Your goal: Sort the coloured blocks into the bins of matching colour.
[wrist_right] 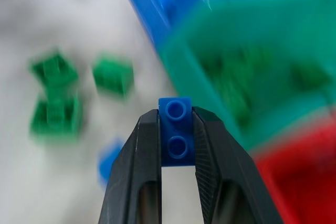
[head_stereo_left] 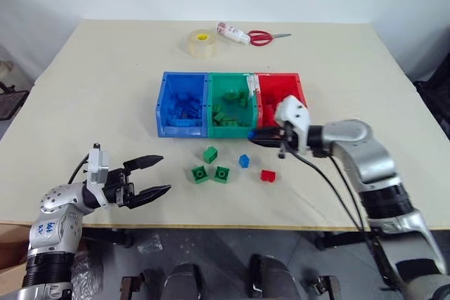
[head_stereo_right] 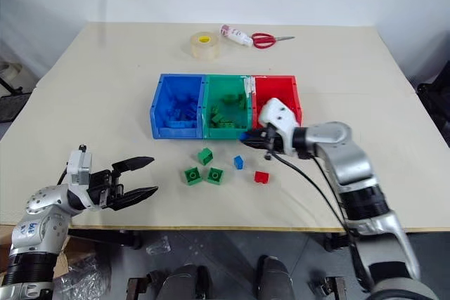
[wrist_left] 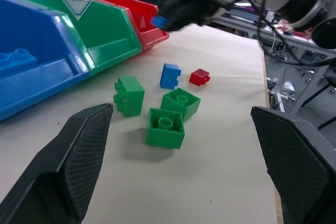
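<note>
The right gripper [wrist_right: 176,129] pinches a blue block [wrist_right: 176,132] tight between its fingers, just in front of the bins [head_stereo_left: 232,131]. The left gripper [head_stereo_left: 156,175] is wide open, with three green blocks [wrist_left: 165,127] lying ahead of it.

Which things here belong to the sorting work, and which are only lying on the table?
For the job: blue block in the right hand; loose green blocks, blue block, red block; blue, green, red bins.

Lying about: tape roll, scissors.
</note>
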